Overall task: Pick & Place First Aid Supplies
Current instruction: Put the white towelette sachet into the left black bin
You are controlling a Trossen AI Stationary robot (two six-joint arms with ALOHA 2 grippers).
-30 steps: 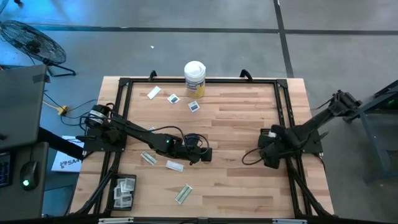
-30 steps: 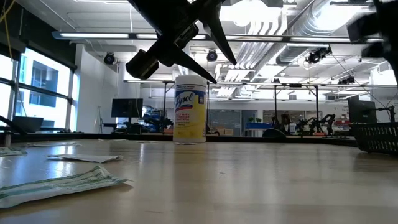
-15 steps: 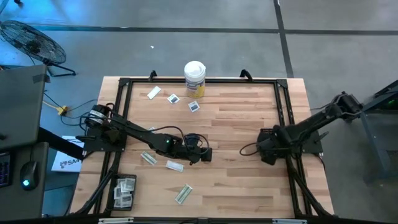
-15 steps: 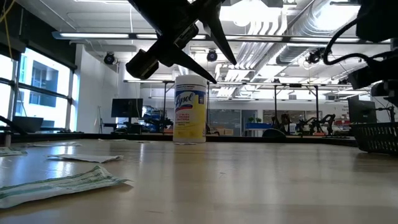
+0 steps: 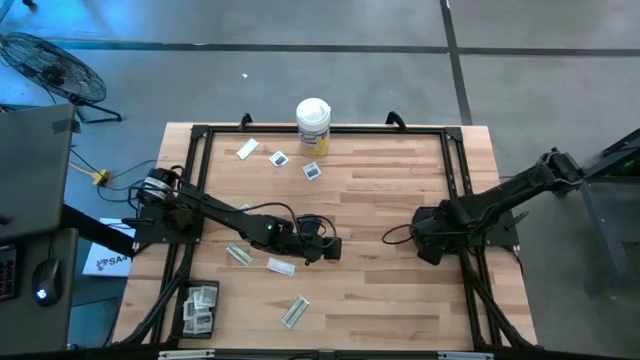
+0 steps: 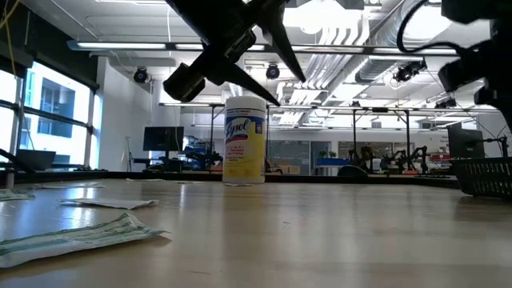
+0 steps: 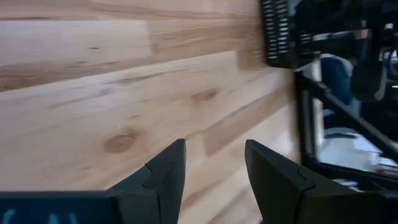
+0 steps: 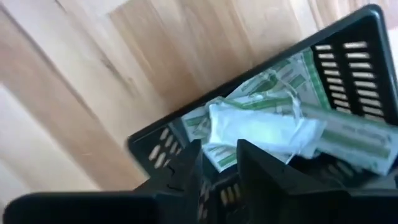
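Note:
First aid supplies lie loose on the wooden table: small packets (image 5: pixel 278 157) near the far edge and oblong wrappers (image 5: pixel 281 266) at the near left. More green-and-white packets (image 8: pixel 273 127) lie in a black basket (image 8: pixel 351 43) on the right. My right gripper (image 8: pixel 219 163) hangs over that basket, pointing down, open, with a white packet below its fingertips. My left gripper (image 7: pixel 214 168) stands open above bare wood at mid-table (image 5: pixel 325 248), with nothing between its fingers.
A tall white canister with a yellow label (image 5: pixel 313 125) stands at the far edge. A dark tray with packets (image 5: pixel 198 307) sits at the near left corner. A black frame (image 5: pixel 455 170) runs around the tabletop. Bare wood lies between the two arms.
My right gripper has sunk a little and shifted slightly toward the table's left, over the basket, turning somewhat as it went. My left arm has kept still, and the loose packets lie where they were.

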